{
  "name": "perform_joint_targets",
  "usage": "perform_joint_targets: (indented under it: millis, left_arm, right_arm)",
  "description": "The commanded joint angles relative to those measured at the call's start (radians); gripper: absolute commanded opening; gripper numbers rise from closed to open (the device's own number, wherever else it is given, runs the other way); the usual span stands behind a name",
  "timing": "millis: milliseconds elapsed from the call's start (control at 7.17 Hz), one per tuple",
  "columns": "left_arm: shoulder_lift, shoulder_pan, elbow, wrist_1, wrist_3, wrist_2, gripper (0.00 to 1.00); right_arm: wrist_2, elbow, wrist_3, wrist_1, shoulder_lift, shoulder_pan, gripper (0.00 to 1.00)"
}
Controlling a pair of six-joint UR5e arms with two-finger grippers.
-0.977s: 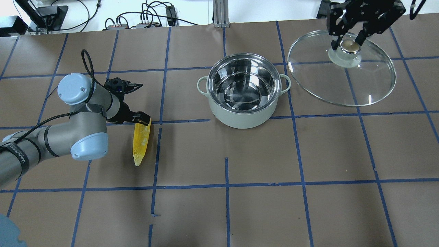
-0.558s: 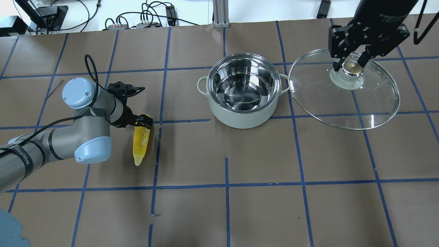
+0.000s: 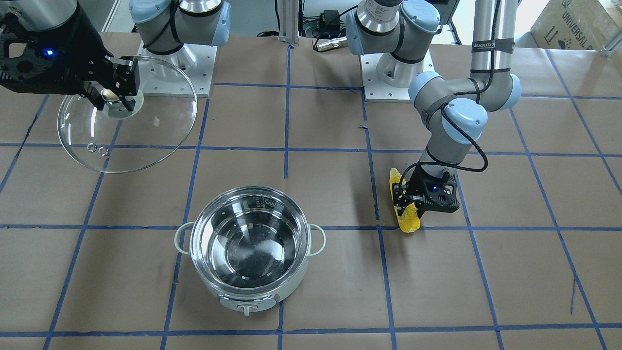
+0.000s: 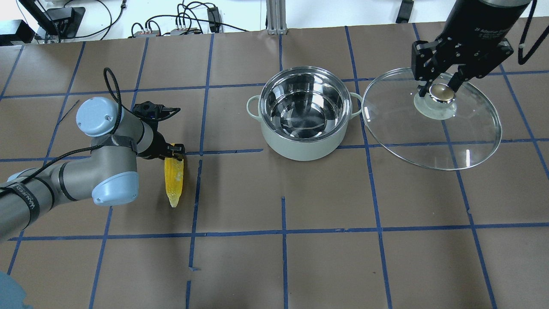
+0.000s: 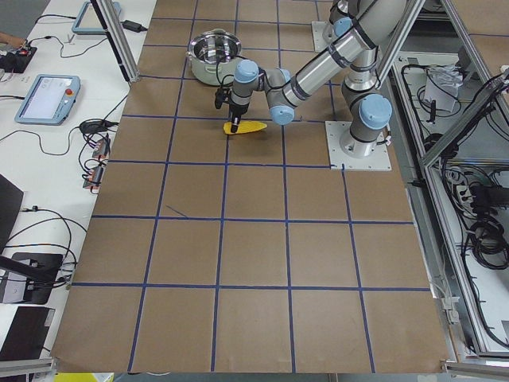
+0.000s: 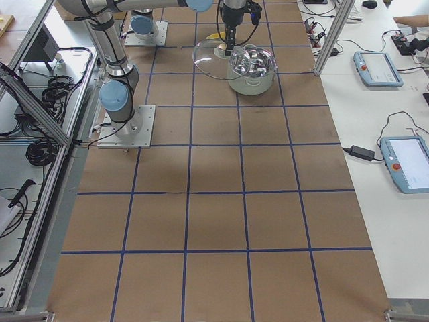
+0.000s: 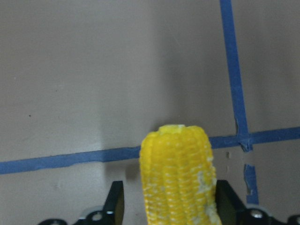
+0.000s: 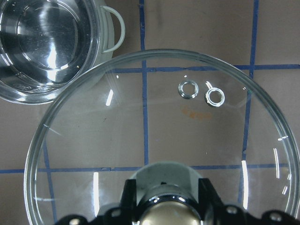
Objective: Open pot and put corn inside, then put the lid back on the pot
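The pot (image 4: 300, 148) stands open and empty at the table's middle; it also shows in the front view (image 3: 214, 287). The corn (image 4: 173, 182) lies on the table to its left, pointed end toward the robot. My left gripper (image 4: 173, 151) is open, its fingers straddling the corn's thick end (image 7: 178, 173), with a gap on one side. My right gripper (image 4: 441, 88) is shut on the knob of the lid (image 4: 429, 133) and holds it tilted above the table, right of the pot. The lid's vent rings (image 8: 201, 91) show in the right wrist view.
Brown paper with a blue tape grid covers the table (image 4: 326, 257). Cables and boxes (image 4: 180, 25) lie beyond the far edge. The two arm bases (image 3: 393, 73) stand at the robot's side. Tablets (image 6: 379, 67) lie on side benches.
My right gripper has carried the lid toward the robot's side, staying right of the pot. My left gripper has shifted slightly over the corn's thick end; the corn has turned slightly.
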Motion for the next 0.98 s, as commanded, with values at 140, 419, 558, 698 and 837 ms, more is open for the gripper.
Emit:
perform_joint_targets:
  millis: [140,419,558,698,837]
  left_arm:
    - [0.081,-0.024,0.065,-0.139,-0.139,0.067,0.07]
    - [0.159,-0.142,0.327,-0.562,-0.316,0.134,0.05]
    - [0.148,-0.209,0.491,-0.740,-0.413,0.147,0.04]
    - [0.129,-0.256,0.603,-0.847,-0.514,0.132,0.03]
    - [0.103,-0.283,0.656,-0.876,-0.615,0.050,0.03]
  right_arm:
    - [-0.023,0.012,-0.008,-0.008,-0.010,0.003,0.31]
    - [-0.023,0.020,-0.008,-0.032,-0.011,0.003,0.31]
    - [-0.023,0.022,-0.008,-0.032,-0.013,0.003,0.31]
    - [-0.023,0.022,-0.007,-0.034,-0.015,0.003,0.31]
    - [-0.023,0.020,-0.008,-0.032,-0.015,0.003,0.31]
